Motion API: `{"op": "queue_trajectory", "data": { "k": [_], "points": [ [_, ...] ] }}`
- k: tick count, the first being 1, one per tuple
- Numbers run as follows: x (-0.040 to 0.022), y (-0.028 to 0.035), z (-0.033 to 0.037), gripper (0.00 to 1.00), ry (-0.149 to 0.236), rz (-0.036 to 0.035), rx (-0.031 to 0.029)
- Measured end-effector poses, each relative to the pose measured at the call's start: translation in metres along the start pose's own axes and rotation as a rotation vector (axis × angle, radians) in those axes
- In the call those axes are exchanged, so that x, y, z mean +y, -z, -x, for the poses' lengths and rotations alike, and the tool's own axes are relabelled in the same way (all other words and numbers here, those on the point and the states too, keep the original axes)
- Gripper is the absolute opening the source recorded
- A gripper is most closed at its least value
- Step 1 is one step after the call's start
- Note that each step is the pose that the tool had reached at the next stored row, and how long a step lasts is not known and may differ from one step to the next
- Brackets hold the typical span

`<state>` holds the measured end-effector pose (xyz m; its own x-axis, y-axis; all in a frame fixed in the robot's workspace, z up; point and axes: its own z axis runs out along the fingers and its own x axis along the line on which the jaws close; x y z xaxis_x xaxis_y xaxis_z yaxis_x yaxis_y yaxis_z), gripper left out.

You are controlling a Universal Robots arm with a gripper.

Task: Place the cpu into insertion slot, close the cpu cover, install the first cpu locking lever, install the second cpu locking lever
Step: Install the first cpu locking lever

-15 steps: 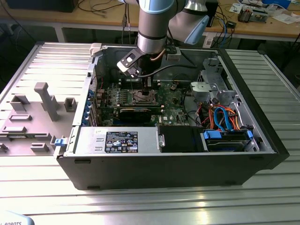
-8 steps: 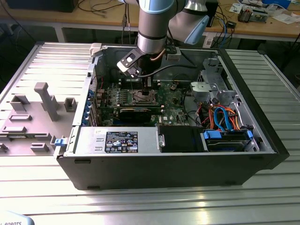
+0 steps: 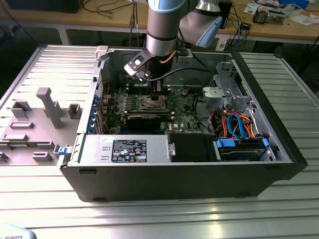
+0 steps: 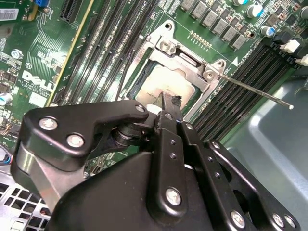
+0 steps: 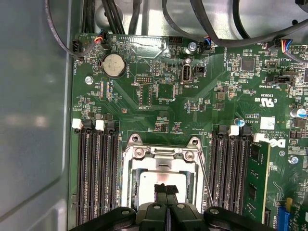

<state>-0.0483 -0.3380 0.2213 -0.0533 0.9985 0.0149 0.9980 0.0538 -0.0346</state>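
1. At the exterior view's left, a grey fixture plate (image 3: pixel 30 134) with moulded blocks lay on the ribbed metal table (image 3: pixel 149 219), just beside the open computer case (image 3: pixel 174 184).
2. Along the case's near edge, the silver power supply cover carried a black-and-white printed label (image 3: pixel 128 150); I leave its text unread.
3. Further in lay the green motherboard (image 3: pixel 184 117), with a long black expansion card (image 3: pixel 144 119) across it. In both wrist views the board bore white printed lettering and a small white sticker (image 5: pixel 268 121).
4. My gripper (image 5: pixel 166 188) hung over the middle of the board, directly above the insertion slot (image 3: pixel 152 103). My fingers (image 4: pixel 167 103) were pressed together, with nothing between them, their tips just over the chip.
5. The cpu (image 4: pixel 161 84) sat in the insertion slot, its dull silver top facing up.
6. The cpu cover (image 5: pixel 159 153) lay around the chip, whose top showed through its window.
7. A thin wire locking lever (image 4: pixel 255 91) stuck out from the socket corner, slanting across the black memory slots (image 5: pixel 96 178).
8. A round coin cell (image 5: pixel 114 65) sat on the board beyond the socket.
9. Toward the exterior view's right stood a grey metal drive cage (image 3: pixel 224 92), with blue and orange cables (image 3: pixel 239 127) below it.
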Motion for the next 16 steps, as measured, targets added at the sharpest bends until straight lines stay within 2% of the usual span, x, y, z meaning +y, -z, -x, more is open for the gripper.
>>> {"op": "queue_trajectory", "data": {
  "k": [9,16],
  "points": [
    [-0.0001,0.0015,0.0000,0.11,0.000,-0.0001,-0.0001],
    [-0.0002,0.0049,0.0000,0.11,0.000,-0.0001,-0.0001]
  ]
}}
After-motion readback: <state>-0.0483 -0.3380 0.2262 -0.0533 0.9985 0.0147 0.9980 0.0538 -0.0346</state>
